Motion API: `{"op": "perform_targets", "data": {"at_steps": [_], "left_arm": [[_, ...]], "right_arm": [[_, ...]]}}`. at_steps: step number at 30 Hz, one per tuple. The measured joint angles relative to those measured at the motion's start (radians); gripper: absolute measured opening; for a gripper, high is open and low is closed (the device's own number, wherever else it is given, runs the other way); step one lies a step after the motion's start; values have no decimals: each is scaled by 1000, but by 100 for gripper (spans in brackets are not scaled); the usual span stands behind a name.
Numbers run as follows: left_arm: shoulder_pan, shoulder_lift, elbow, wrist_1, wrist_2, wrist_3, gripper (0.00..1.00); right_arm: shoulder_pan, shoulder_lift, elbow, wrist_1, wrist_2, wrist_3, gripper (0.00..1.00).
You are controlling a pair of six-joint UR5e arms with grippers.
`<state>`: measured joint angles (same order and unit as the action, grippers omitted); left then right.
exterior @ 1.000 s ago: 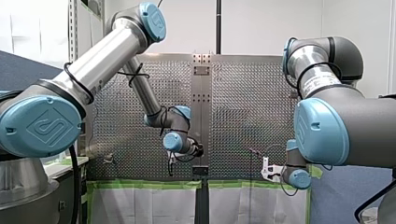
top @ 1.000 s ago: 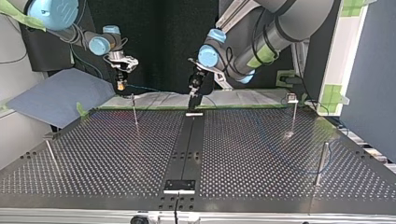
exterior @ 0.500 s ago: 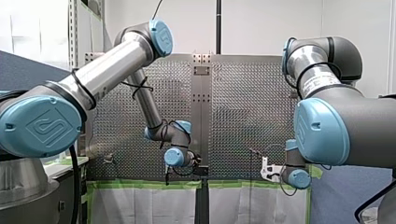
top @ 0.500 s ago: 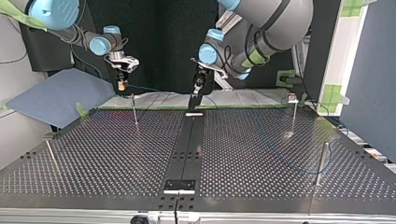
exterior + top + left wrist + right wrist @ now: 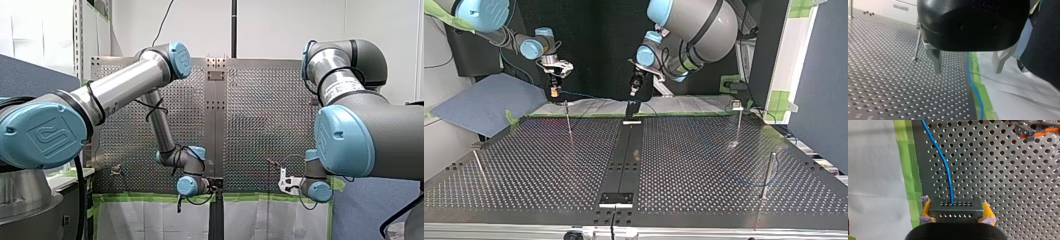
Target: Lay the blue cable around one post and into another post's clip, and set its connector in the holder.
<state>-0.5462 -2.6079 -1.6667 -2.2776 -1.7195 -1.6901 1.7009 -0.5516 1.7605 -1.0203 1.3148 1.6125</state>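
Blue and thin, the blue cable (image 5: 944, 165) rises out of the dark rectangular connector block (image 5: 956, 206) and runs straight ahead of my right gripper (image 5: 956, 211) over the perforated metal table (image 5: 998, 182). The yellow pads (image 5: 986, 211) pinch that block from both sides, tight on it. Just beside the gripper a strip of green tape (image 5: 904, 157) edges the table. Ahead and off to one side sits a small orange-and-black clip piece (image 5: 1034, 130).

Over to my left gripper (image 5: 967, 72): its metal fingers (image 5: 935, 60) stand spread wide with nothing between them. The cable passes under the gap, along the tape, touching neither finger. A thin metal post (image 5: 917, 45) stands just beyond one finger.

From across the table, the left gripper hangs at the far end of the centre strip. The right gripper hovers near a slim post (image 5: 568, 117).
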Motion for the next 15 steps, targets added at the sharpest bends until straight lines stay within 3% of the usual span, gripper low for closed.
{"op": "perform_targets", "data": {"at_steps": [15], "left_arm": [[-28, -99, 126, -123, -4, 18, 99]], "right_arm": [[1, 0, 0, -1, 2, 3, 0]]}}
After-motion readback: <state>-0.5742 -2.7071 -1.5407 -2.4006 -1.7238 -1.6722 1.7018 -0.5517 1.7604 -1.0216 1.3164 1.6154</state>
